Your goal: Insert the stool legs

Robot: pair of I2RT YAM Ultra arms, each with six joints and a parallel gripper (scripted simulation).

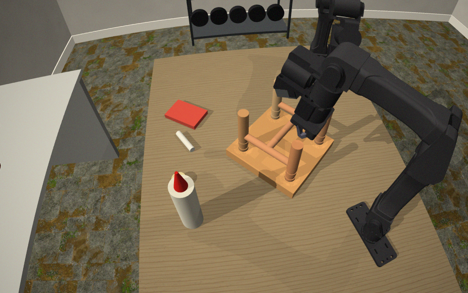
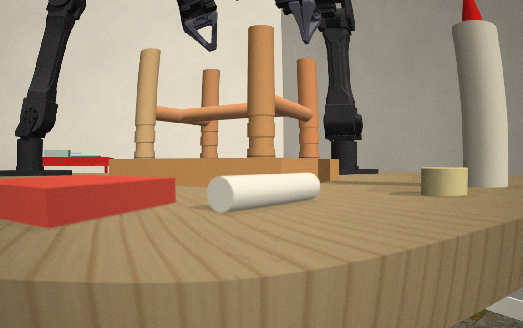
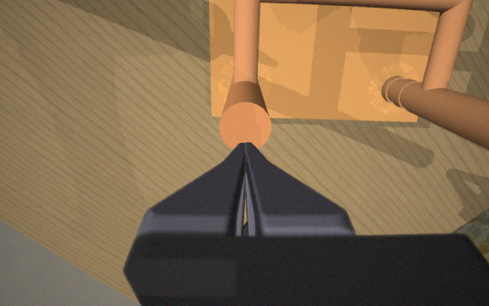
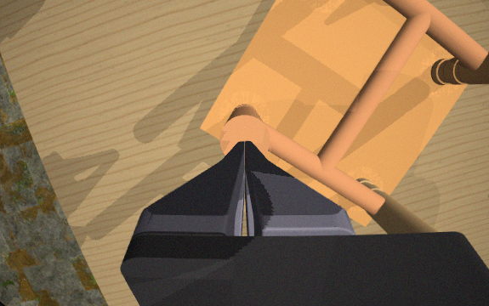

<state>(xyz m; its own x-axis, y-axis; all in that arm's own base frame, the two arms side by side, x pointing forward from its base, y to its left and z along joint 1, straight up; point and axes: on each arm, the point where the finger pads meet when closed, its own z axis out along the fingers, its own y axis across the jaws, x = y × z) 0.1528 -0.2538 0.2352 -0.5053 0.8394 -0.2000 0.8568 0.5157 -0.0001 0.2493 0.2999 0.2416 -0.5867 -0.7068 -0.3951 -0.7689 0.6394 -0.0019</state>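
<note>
The left pincer point(image 2: 306, 42) point(image 3: 245, 153) point(image 1: 302, 133) is together with nothing between its tips, just above one salmon leg point(image 1: 293, 162) point(image 2: 307, 81) point(image 3: 245, 123). The right pincer point(image 2: 211, 49) point(image 4: 244, 152) is likewise together and empty, above a second salmon leg point(image 1: 324, 127) point(image 2: 210, 87) point(image 4: 245, 129). Below both pincers, the upturned seat point(image 1: 261, 165) point(image 2: 198, 171) point(image 3: 287, 51) point(image 4: 261, 81) lies on the table point(image 1: 209, 254) point(image 2: 173, 244) point(image 3: 121, 149) point(image 4: 121, 55). Wider leg sections sit against it, so the legs seem fully seated. Tips pressing off-centre could slip off a leg end; slanted force could tilt or jam a leg. Uneven pushes might rack the joined frame or slide the seat, and lifting early could leave a gap.
</note>
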